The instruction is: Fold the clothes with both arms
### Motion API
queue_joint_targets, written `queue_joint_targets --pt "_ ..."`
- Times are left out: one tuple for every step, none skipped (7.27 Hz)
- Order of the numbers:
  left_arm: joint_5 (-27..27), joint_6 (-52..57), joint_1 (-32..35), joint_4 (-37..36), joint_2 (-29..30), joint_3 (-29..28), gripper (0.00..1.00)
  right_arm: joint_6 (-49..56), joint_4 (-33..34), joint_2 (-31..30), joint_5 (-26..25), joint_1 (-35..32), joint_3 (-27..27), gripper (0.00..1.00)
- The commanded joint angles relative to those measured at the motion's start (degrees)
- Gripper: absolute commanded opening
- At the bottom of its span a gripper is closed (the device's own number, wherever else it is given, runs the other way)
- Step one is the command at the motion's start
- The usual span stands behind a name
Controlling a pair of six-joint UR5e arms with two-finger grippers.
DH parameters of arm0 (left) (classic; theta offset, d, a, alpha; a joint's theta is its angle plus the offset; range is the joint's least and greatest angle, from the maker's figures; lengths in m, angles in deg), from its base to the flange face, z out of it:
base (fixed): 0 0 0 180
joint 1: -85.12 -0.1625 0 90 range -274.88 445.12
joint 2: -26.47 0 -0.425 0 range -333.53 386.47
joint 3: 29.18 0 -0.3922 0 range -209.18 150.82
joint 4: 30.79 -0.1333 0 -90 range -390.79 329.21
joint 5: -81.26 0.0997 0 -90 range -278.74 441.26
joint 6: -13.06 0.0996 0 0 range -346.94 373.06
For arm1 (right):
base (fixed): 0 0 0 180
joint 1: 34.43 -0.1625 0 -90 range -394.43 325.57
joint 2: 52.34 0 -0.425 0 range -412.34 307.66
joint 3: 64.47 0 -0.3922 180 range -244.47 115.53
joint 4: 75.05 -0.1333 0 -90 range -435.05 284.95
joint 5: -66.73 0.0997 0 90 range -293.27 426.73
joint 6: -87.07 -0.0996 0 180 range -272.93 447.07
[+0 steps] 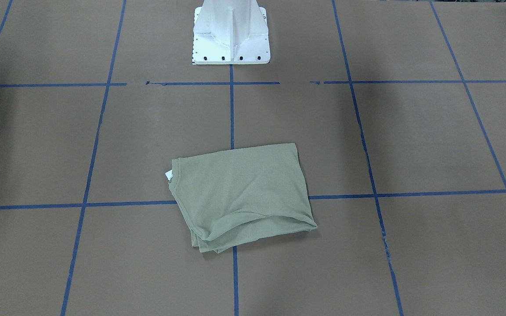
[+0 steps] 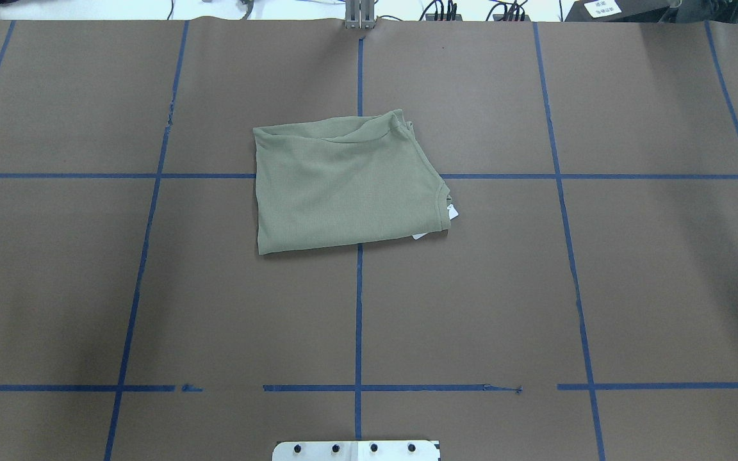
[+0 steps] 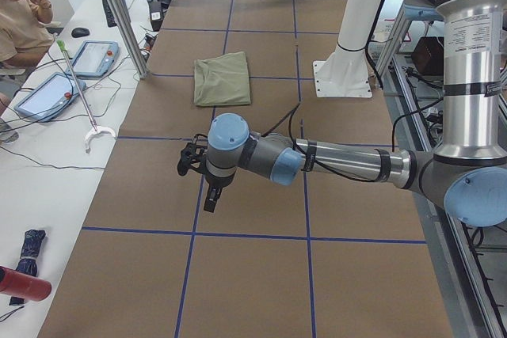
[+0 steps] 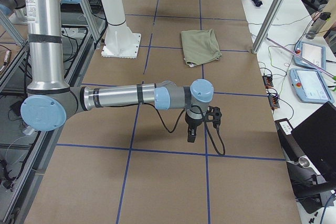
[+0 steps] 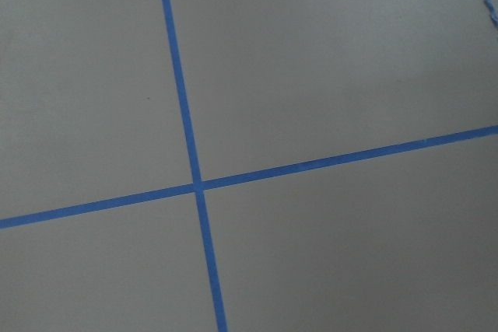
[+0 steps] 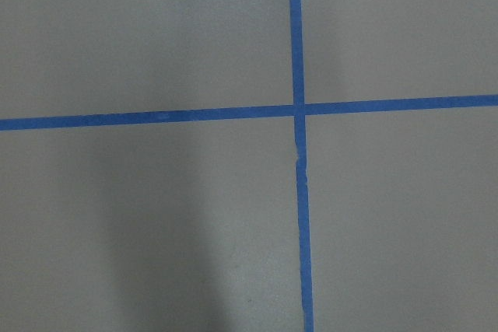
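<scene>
The clothes are one pale sage-green shirt (image 1: 240,193) (image 2: 343,182), folded into a rough rectangle in the middle of the brown table, with its white neck tag (image 2: 452,213) poking out at one edge. It also shows small in the side views (image 3: 223,78) (image 4: 200,45). Neither arm touches it. My left gripper (image 3: 212,199) hangs above the table, well away from the shirt toward the table's left end. My right gripper (image 4: 192,136) hangs likewise toward the right end. Both are open. Both wrist views show only bare table and blue tape.
The white pedestal base (image 1: 231,44) (image 2: 356,450) stands at the robot's edge of the table. Blue tape lines (image 2: 359,307) divide the brown surface into a grid. A person (image 3: 20,13) sits at a side bench with tablets (image 3: 93,57); a metal post (image 3: 119,13) stands beside it.
</scene>
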Motion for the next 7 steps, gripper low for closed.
queue_joint_targets --pt "0.57 0.00 0.00 -0.05 -0.09 -2.09 1.00 -0.18 0.01 0.17 0.15 -0.05 0.17 1.00" --pt "0.49 0.00 0.00 -0.14 -0.09 -2.01 1.00 -0.35 0.01 0.52 0.15 -0.05 -0.01 1.00" --pt "0.31 0.00 0.00 -0.05 0.09 -1.84 1.00 -0.36 0.01 0.61 0.24 -0.05 -0.10 1.00" --pt "0.14 0.00 0.00 -0.05 0.09 -1.49 1.00 -0.36 -0.08 0.70 0.24 -0.05 -0.27 1.00" --pt "0.22 -0.09 0.00 -0.05 0.17 -1.40 1.00 -0.36 0.00 0.70 0.24 -0.05 -0.45 1.00" --pt "0.31 -0.26 0.00 -0.05 0.61 -1.83 1.00 -0.44 -0.08 0.79 0.33 0.04 -0.36 1.00" --pt "0.31 -0.27 0.00 0.03 0.88 -1.83 1.00 -0.44 0.00 0.79 0.50 0.04 -0.36 1.00"
